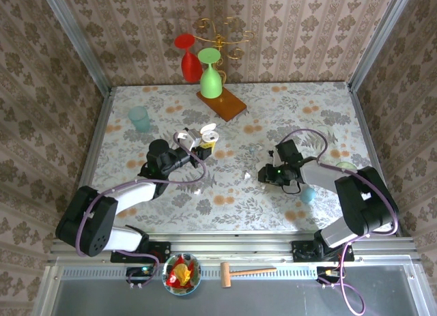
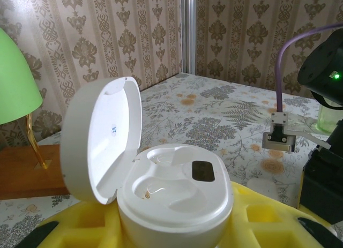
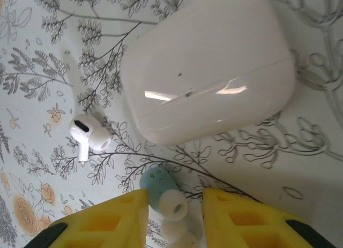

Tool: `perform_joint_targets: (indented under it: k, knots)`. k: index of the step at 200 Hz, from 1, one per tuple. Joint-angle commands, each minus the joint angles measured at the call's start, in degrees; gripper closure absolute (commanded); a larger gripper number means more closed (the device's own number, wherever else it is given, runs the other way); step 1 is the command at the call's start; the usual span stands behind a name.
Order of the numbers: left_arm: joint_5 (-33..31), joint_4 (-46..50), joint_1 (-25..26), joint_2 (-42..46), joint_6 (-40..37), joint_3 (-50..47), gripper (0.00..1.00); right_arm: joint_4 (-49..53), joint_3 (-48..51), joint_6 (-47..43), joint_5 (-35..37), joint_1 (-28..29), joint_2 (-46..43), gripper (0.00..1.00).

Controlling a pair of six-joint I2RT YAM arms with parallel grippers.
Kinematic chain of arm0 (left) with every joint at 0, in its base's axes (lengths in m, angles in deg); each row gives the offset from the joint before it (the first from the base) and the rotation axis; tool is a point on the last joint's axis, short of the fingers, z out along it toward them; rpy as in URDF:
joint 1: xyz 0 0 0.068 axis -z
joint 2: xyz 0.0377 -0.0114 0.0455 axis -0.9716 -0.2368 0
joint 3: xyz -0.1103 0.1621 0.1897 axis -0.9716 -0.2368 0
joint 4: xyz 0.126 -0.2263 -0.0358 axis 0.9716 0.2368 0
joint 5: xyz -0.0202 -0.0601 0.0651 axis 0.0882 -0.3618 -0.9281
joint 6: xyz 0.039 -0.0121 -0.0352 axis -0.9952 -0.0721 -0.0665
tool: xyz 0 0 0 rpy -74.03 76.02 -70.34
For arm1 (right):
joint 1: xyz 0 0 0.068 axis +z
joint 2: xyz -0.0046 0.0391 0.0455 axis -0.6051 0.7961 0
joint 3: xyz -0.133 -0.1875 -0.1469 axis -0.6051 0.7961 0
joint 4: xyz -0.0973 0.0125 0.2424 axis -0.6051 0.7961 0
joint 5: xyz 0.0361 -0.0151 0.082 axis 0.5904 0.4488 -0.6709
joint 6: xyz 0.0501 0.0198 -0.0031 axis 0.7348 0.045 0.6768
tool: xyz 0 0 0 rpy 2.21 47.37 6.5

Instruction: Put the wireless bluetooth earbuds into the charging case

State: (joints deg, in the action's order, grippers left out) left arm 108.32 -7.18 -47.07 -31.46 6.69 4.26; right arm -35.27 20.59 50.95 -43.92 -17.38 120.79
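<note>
a: arms, quick?
b: left arm (image 1: 136, 193) and right arm (image 1: 324, 174): white links, black joints, black bases at 6 o'clock edge.
a: cables?
b: purple cable (image 1: 307, 132) on each. green led (image 1: 278, 171) on right wrist, near its 6 o'clock.
a: fingers?
b: right fingers (image 3: 107, 226) yellow, blocky, pocketed, black trim. left fingers (image 2: 262, 221) same.

The top camera sits high behind the left arm (image 1: 133, 196) and right arm (image 1: 321, 173), looking down on the whole surface (image 1: 232, 193). The left wrist camera looks sideways over an open white case (image 2: 171, 194), very close. The right wrist camera looks straight down, near the surface. The top view shows that case too.
</note>
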Motion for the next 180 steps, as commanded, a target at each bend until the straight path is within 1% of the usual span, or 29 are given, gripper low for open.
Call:
perform_joint_targets:
  k: [1,44,76,79,86,96,120,133,153,171,180]
  knots:
    - [0.0,0.4,0.1,1.8,-1.6,0.5,0.96,0.8,0.7,0.6,0.0,1.2,0.1,0.69]
    - [0.2,0.3,0.1,1.7,-1.7,0.8,0.96,4.5,3.0,3.1,2.3,3.0,-5.4,0.68]
    - [0.1,-0.1,0.2,1.7,-1.7,0.6,0.96,3.3,5.0,5.0,-0.8,3.8,-6.8,0.69]
    - [0.1,-0.1,0.2,1.7,-1.6,0.5,0.96,3.1,5.0,5.2,-1.3,3.9,-8.4,0.69]
    - [0.1,-0.1,0.2,1.8,-1.5,0.5,0.96,2.8,5.2,5.3,-2.2,4.1,-8.8,0.68]
    - [0.1,-0.3,0.2,1.9,-1.4,0.3,0.96,3.6,4.8,5.2,-2.1,4.5,-9.4,0.68]
    - [0.0,0.1,0.2,2.3,-1.8,0.2,0.96,7.9,3.7,1.9,2.6,5.5,-13.1,0.66]
    - [-0.4,0.7,0.2,2.7,-2.3,0.2,0.96,11.8,1.8,-2.2,6.2,6.4,-14.3,0.65]
    - [-1.8,1.3,-0.5,3.5,-2.4,-0.3,0.96,19.5,-3.1,-8.8,13.3,9.2,-13.7,0.66]
    - [-2.8,1.3,-2.4,4.5,-0.9,-1.1,0.96,25.1,-7.8,-14.7,16.4,11.4,-12.1,0.69]
    - [-3.5,1.2,-2.7,5.3,-0.8,-1.8,0.96,27.1,-10.0,-17.6,19.9,13.4,-11.3,0.69]
